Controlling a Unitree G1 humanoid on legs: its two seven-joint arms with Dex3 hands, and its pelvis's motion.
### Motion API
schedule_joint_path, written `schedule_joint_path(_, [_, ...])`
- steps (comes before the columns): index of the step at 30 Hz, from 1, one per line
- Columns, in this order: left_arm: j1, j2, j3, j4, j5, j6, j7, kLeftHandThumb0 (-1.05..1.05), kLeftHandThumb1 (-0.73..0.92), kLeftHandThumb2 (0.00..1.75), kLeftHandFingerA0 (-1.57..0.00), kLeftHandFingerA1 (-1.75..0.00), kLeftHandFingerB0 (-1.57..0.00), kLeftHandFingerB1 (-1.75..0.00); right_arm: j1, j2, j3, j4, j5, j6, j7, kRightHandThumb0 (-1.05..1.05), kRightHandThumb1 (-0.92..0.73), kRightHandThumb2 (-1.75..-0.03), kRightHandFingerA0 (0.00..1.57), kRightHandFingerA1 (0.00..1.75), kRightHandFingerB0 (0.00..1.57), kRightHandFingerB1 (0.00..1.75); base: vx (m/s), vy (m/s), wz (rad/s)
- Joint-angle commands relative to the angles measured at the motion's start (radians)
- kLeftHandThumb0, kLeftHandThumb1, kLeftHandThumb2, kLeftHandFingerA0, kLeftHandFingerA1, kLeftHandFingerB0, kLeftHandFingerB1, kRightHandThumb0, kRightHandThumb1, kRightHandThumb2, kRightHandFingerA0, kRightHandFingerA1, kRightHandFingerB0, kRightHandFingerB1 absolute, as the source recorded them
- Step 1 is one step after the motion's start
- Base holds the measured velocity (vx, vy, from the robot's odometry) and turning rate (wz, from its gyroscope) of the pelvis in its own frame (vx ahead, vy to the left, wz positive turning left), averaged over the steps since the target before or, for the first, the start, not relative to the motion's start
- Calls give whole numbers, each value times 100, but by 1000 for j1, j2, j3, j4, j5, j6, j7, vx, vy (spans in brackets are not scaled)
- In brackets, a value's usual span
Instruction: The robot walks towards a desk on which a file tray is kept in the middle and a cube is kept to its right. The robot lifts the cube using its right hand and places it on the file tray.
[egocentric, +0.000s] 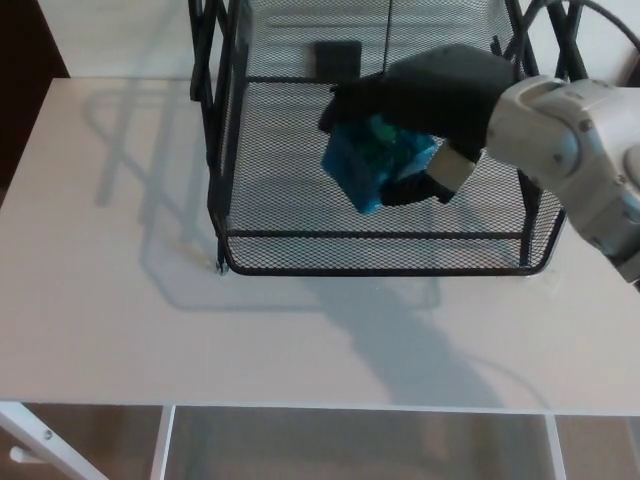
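Your fingers (345, 105) are open around the blue cube (362, 170). You have the right hand (430, 95) around it on the mesh floor of the black file tray (380, 270), which stands on the white desk (150, 330).

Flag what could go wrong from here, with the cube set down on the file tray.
1. The cube sits on the tray's mesh floor between the right robot hand's open fingers. If nudged, it may tip or slide on the mesh of the file tray.
2. Much of the cube shows below the fingers, so it could slip out early.
3. The forearm crosses close to the tray's right upright and might knock it.
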Motion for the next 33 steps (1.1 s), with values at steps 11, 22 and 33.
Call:
schedule_joint_path(11, [21,18,-2,7,7,-18,-19,-105,92,86,-23,-99,-23,-83,-29,6,-27,-36,-158,21,-57,-90,-50,-77,0,17,6,4,0,0,0])
schedule_joint_path(22, [25,23,-11,10,16,-18,-21,-105,92,84,-30,-107,-24,-87,-88,-86,-157,-106,-96,-61,36,-97,-54,-81,0,18,0,1,0,0,0])
schedule_joint_path(33, [29,33,-31,15,25,-19,-22,-105,92,87,-22,-113,-24,-92,30,-439,-509,-308,110,-113,179,-104,-60,-87,0,12,0,0,0,0,0])
